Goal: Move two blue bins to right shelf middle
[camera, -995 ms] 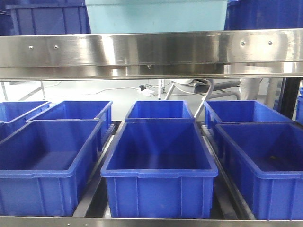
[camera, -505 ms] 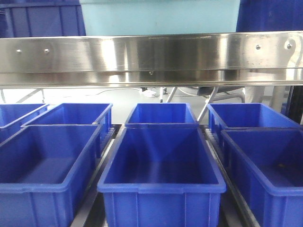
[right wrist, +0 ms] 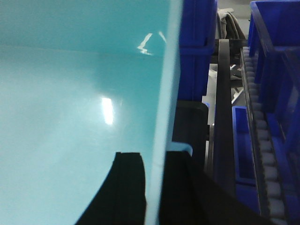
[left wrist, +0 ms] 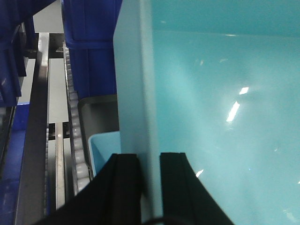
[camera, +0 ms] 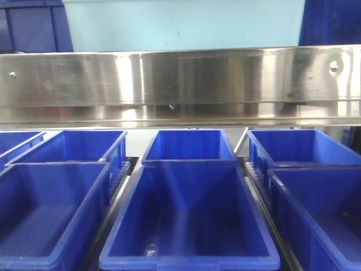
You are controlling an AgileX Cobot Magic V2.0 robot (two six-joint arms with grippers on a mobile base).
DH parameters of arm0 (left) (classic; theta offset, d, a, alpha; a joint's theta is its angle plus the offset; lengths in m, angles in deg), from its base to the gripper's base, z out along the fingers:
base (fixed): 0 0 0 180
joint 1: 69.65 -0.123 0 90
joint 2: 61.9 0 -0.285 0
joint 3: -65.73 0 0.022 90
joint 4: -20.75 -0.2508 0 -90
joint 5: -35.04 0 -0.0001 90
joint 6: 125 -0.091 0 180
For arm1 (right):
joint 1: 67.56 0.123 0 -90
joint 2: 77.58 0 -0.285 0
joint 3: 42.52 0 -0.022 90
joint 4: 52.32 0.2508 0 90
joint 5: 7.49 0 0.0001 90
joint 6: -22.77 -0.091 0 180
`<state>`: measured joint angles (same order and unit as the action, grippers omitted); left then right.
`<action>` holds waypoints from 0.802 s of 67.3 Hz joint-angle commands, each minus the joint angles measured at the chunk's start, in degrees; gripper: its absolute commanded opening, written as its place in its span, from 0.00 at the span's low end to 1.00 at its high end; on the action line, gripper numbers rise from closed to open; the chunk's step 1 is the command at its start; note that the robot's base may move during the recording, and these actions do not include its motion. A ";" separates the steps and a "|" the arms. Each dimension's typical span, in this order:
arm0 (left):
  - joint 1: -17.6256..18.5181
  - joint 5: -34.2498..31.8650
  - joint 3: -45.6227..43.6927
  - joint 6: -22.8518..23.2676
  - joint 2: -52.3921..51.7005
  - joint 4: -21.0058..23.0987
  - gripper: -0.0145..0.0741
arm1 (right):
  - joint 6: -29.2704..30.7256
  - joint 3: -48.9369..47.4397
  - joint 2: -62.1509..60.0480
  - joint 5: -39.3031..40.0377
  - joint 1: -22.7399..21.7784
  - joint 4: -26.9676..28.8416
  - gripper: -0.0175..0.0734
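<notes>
A light blue bin fills both wrist views and shows in the front view [camera: 180, 25] above the steel shelf rail [camera: 180, 79]. My left gripper [left wrist: 150, 157] is shut on the bin's left wall [left wrist: 133, 84], one black finger [left wrist: 126, 178] outside and one inside. My right gripper [right wrist: 154, 157] is shut on its right wall [right wrist: 168, 84] in the same way. Just beyond the fingers a light blue corner [left wrist: 101, 150] shows. I cannot tell whether it belongs to a second bin.
Several dark blue bins stand in rows on the shelf level below the rail, with one [camera: 189, 220] at front centre. More dark blue bins [left wrist: 89, 42] and roller tracks [right wrist: 265, 154] lie beside the held bin.
In the front view the steel rail has dropped lower in frame and the dark blue bins have grown larger. More of the light blue bin shows above the rail.
</notes>
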<state>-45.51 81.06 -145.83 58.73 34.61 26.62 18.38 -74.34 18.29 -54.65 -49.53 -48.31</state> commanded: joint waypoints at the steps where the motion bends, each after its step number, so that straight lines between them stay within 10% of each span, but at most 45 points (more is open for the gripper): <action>1: 0.60 -2.50 -0.59 0.00 -0.78 3.96 0.04 | 0.85 -0.70 -0.71 3.14 0.45 2.61 0.03; 54: 0.60 -2.50 -0.59 0.00 -0.78 3.96 0.04 | 0.85 -0.70 -0.71 3.14 0.45 2.61 0.03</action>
<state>-45.51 81.06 -145.83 58.73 34.61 26.62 18.38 -74.34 18.29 -54.65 -49.53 -48.31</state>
